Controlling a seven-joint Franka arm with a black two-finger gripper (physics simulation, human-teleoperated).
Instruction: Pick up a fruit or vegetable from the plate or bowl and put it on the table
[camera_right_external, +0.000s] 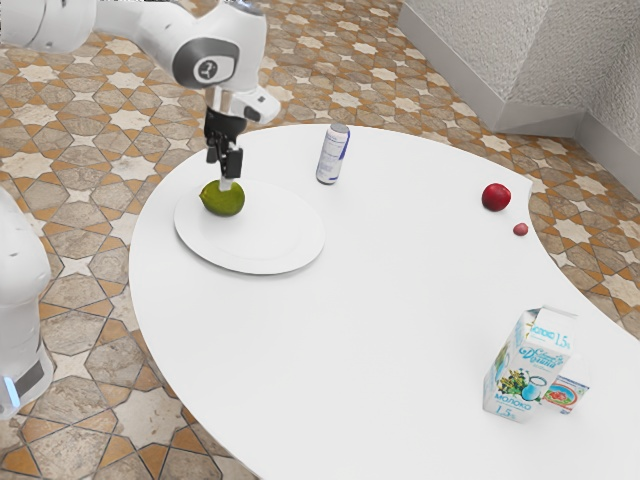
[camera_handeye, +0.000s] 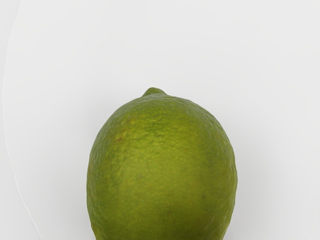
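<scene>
Just above the green lime (camera_right_external: 222, 198) is my gripper (camera_right_external: 224, 168), pointing down with its fingers apart and nothing held between them. The lime rests on the white plate (camera_right_external: 275, 247), near the rim on the arm's side. In the wrist view the lime (camera_handeye: 162, 170) lies close under my hand, its pointed tip showing, with the plate's pale surface (camera_handeye: 55, 75) around it.
A white and blue can (camera_right_external: 333, 155) stands beyond the plate. Toward the exterior view's right are a red apple (camera_right_external: 496, 197) and a small reddish fruit (camera_right_external: 521, 229). A milk carton (camera_right_external: 527, 365) stands before a smaller box (camera_right_external: 567, 392) on the white table (camera_right_external: 380, 310).
</scene>
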